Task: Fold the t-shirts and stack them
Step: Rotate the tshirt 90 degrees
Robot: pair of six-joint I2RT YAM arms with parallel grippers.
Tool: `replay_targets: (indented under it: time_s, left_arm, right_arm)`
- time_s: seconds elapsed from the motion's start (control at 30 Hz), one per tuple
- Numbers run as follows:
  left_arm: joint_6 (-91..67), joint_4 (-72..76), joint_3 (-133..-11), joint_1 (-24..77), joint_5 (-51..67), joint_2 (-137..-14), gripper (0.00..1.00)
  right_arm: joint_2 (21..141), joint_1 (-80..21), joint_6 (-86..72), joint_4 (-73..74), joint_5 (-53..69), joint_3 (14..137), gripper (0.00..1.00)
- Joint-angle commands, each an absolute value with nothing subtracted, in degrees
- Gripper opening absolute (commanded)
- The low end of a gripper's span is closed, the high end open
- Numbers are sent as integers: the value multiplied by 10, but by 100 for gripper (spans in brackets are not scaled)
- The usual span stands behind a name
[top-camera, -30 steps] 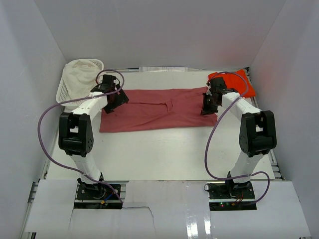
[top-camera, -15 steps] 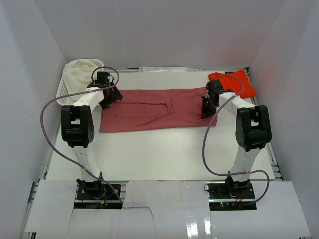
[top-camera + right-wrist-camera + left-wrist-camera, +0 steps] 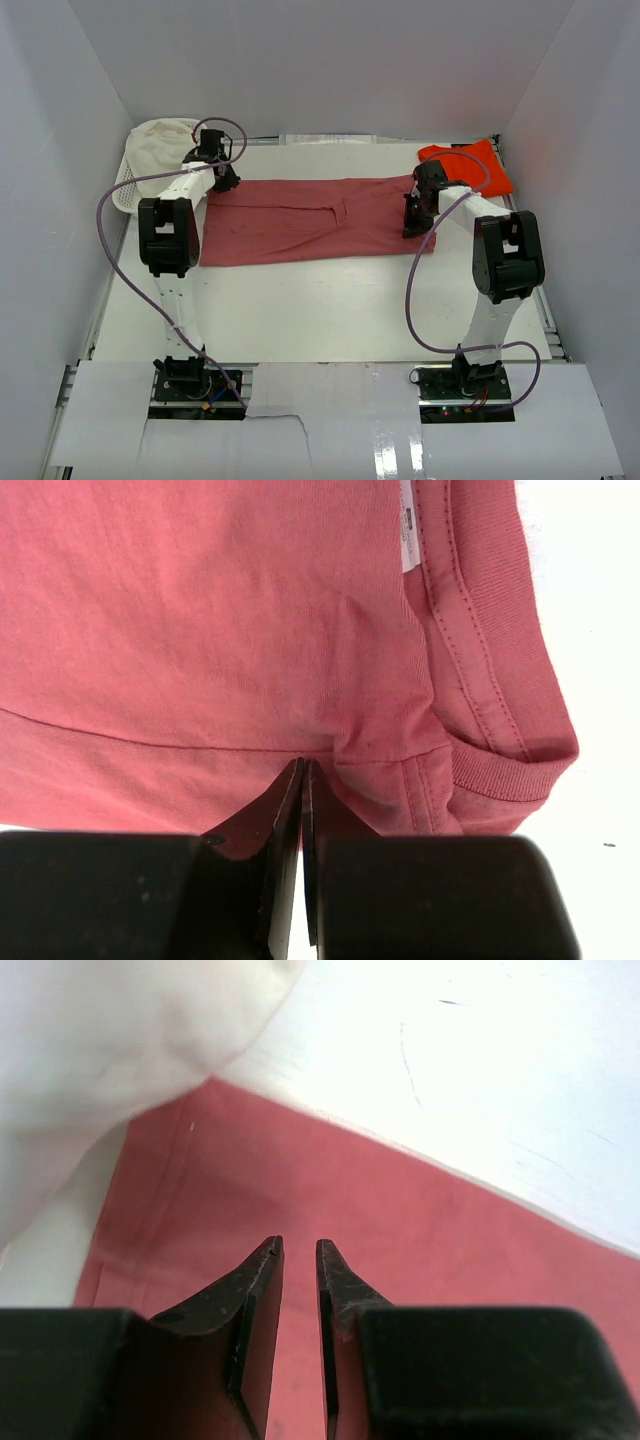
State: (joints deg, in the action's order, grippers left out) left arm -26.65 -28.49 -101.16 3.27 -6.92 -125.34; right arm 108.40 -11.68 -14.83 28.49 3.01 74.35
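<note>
Rose-red cotton fills the middle of the top view: the dusty rose t-shirt (image 3: pixel 310 220) lies flat on the white counter (image 3: pixel 320 310), its long axis running left to right between the two arms. The left gripper (image 3: pixel 218 178) is at the shirt's far left corner and the right gripper (image 3: pixel 415 215) at its right end, so each arm is nearer its own end. Any fold will likely turn on that pairing. Just past the shirt's right end lies the orange-red t-shirt (image 3: pixel 468 166). Just past its left corner sits a white lattice basket (image 3: pixel 122 190) heaped with pale cloth (image 3: pixel 160 145). White walls close round three sides.

From the left wrist, the jaws stand only a narrow slit apart over the shirt near its edge, with the pale cloth overhanging at upper left. I cannot tell whether any fabric is caught between them.

From the right wrist, the jaws are pressed together on a fold of the shirt just beside its stitched bottom hem — puckers fan out from the tips, which reads as a firm pinch.
</note>
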Motion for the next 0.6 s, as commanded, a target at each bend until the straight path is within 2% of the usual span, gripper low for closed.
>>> replay_targets:
  time_s: [0.0,0.07,0.13,0.2,0.27,0.4,0.57]
  left_arm:
    - [-247,-301,-1068,34,-73,-1287,31]
    - [-243,-305,-1086,34,-75,-1303,30]
    - [-240,-308,-1109,34,-77,-1321,24]
    - [-241,-318,-1126,34,-81,-1334,15]
    - [-244,-327,-1129,34,-83,-1337,0]
    - [-248,-335,-1099,44,-99,-1319,0]
    - [-252,-339,-989,71,-148,-1255,0]
  right_arm:
    - [1096,-117,-149,272,30,744,8]
    - [1099,-117,-149,274,26,746,8]
    - [1106,-117,-149,274,25,748,8]
    - [1114,-116,-149,278,25,755,8]
    - [1121,-116,-149,281,25,761,8]
    - [1153,-113,-150,295,22,788,8]
    - [1201,-105,-144,312,28,849,8]
